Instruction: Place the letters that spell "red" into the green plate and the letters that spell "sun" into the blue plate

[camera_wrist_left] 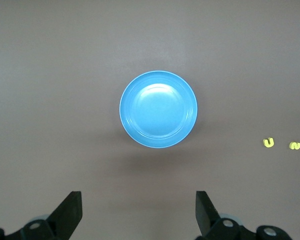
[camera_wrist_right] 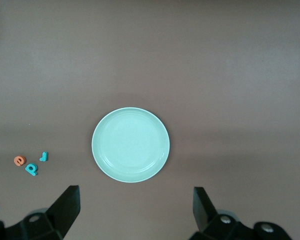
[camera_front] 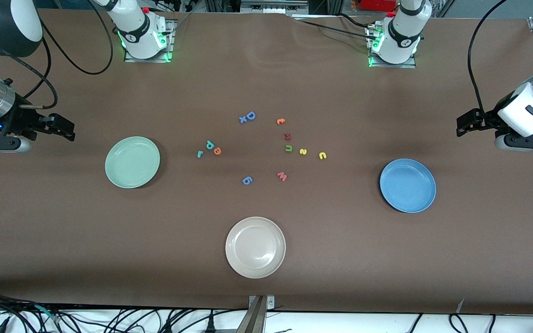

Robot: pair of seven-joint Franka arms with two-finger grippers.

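Observation:
The green plate (camera_front: 132,162) (camera_wrist_right: 130,144) lies toward the right arm's end, the blue plate (camera_front: 407,185) (camera_wrist_left: 158,110) toward the left arm's end. Between them lie the teal r (camera_front: 200,154) (camera_wrist_right: 44,156), teal d (camera_front: 210,144) (camera_wrist_right: 32,169) and orange e (camera_front: 217,151) (camera_wrist_right: 19,160) in one cluster. The olive u (camera_front: 288,148), yellow s (camera_front: 303,151) (camera_wrist_left: 294,145) and yellow n (camera_front: 322,156) (camera_wrist_left: 269,142) form a row. My right gripper (camera_front: 69,131) (camera_wrist_right: 136,197) hangs open and empty over bare table beside the green plate. My left gripper (camera_front: 459,127) (camera_wrist_left: 139,200) hangs open and empty beside the blue plate.
A cream-white plate (camera_front: 255,247) sits nearest the front camera. Other letters lie mid-table: a blue D (camera_front: 250,115) with a small blue x (camera_front: 243,120), an orange letter (camera_front: 281,121), a dark red one (camera_front: 288,136), a salmon w (camera_front: 282,175) and a blue one (camera_front: 247,180).

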